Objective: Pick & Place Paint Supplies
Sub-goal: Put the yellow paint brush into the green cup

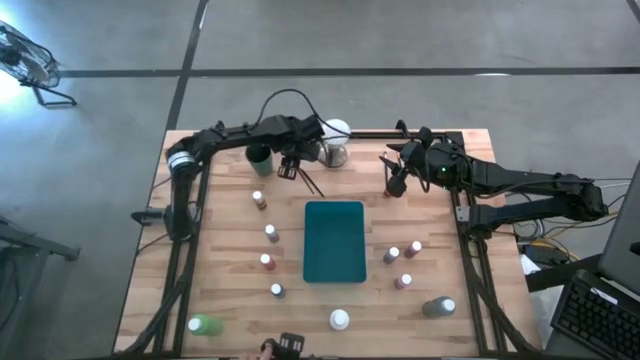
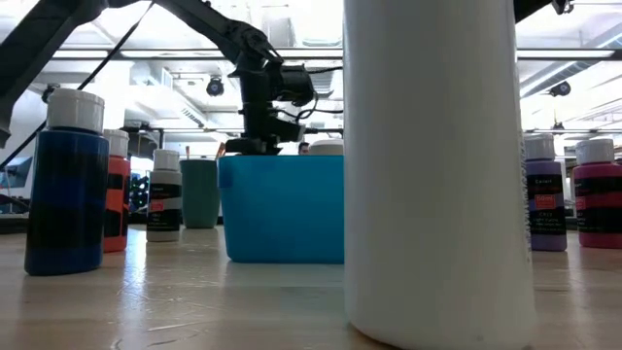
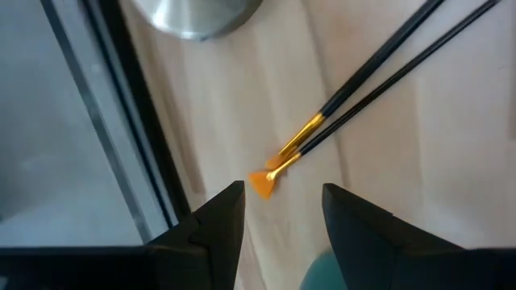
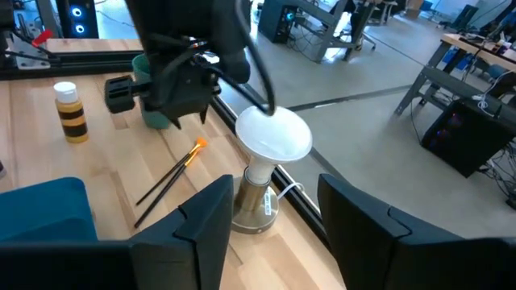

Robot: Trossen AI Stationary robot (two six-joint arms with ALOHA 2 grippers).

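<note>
Two brushes (image 3: pixel 379 68) lie side by side on the tabletop (image 1: pixel 230 290) at about twelve o'clock from the teal tray (image 1: pixel 335 242), their orange tips pointing toward the far edge. My left claw (image 3: pixel 278 211) hangs right over those tips with its fingers spread and nothing between them. Just beside it stands a green cup (image 1: pixel 260 158), and at twelve o'clock from the tray sits the white flared bowl on its metal base (image 4: pixel 270 153).

My right claw (image 4: pixel 270 211) is up at the far right of the tabletop, at about two o'clock from the tray, fingers apart and empty, looking across at the bowl and the brushes.

Bottles I can count from above: four small white-capped ones in a loose line at nine o'clock of the tray, with the brown bottle (image 1: pixel 260 200) farthest back; three small ones at three to four o'clock; a red bottle (image 1: pixel 390 188) close under the right claw; a green bottle (image 1: pixel 204 324) standing at the near left corner; a grey bottle (image 1: pixel 438 308) standing at the near right; and a white bottle (image 1: pixel 340 320) at six o'clock. That makes eleven.

From tabletop height the white bottle fills the middle and blocks much of the tray. A purple bottle (image 2: pixel 544 199) carries a printed label, too small for me to read.
</note>
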